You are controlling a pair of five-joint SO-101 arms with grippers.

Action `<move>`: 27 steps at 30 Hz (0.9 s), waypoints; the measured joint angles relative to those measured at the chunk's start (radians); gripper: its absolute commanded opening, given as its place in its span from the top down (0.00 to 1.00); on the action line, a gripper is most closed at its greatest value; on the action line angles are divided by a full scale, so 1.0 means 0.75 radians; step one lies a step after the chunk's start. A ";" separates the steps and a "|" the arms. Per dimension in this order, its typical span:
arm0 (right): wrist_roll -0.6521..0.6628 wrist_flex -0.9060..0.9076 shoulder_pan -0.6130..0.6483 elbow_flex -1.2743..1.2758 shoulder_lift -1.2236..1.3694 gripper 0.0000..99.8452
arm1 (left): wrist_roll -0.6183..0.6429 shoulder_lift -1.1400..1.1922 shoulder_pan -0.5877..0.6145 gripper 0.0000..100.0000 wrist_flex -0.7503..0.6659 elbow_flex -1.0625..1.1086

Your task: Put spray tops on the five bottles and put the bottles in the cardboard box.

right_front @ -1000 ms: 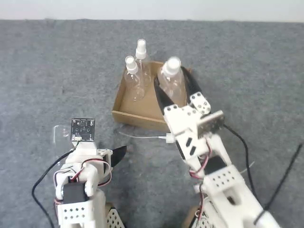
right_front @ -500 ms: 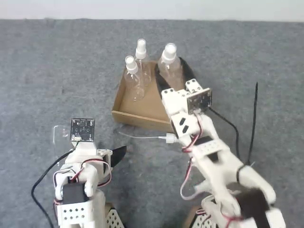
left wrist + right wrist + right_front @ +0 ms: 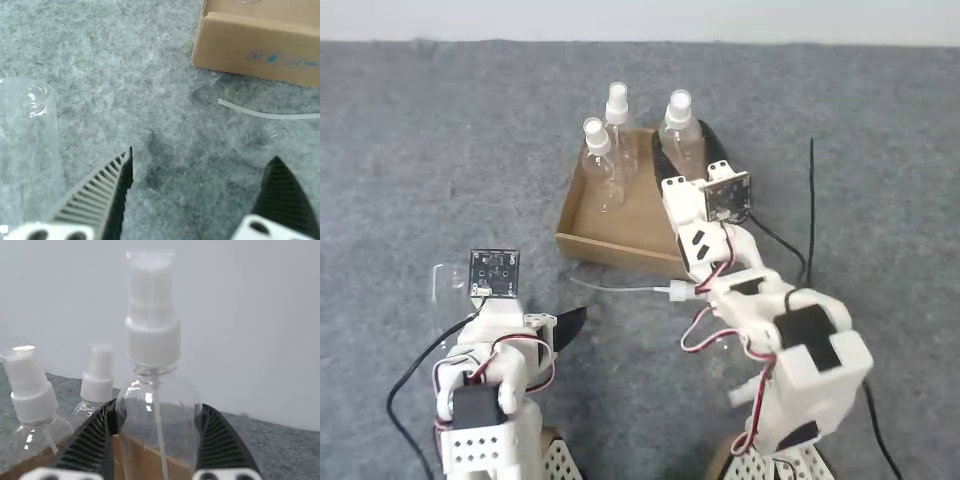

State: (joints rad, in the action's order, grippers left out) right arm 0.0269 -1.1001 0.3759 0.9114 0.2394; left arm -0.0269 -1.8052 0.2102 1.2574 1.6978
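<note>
The box (image 3: 582, 235) sits upper centre in the high view. My right gripper (image 3: 155, 425) pinches a capped bottle (image 3: 152, 340) at its far right corner, beside two more bottles (image 3: 601, 165). My left gripper (image 3: 202, 155), spread, hangs lower left near a topless bottle (image 3: 27, 135). A spray top (image 3: 677, 291) lies just below the box.

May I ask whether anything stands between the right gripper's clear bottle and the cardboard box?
Nothing visible does: the right gripper holds the clear spray-topped bottle at the brown cardboard box's far corner, beside two capped bottles.
</note>
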 measured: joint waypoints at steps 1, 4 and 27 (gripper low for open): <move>0.000 -0.002 0.000 -0.018 0.027 0.96 | 0.000 0.000 0.000 0.62 0.000 0.000; 0.000 -0.008 0.000 -0.061 0.090 0.96 | 0.000 0.000 0.000 0.62 0.000 0.000; 0.000 -0.115 -0.002 -0.274 0.421 0.96 | 0.000 0.000 0.000 0.62 0.000 0.000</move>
State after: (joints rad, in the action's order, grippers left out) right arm 0.0269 -1.1861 0.3744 0.7058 0.5554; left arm -0.0269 -1.8052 0.2102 1.2574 1.6978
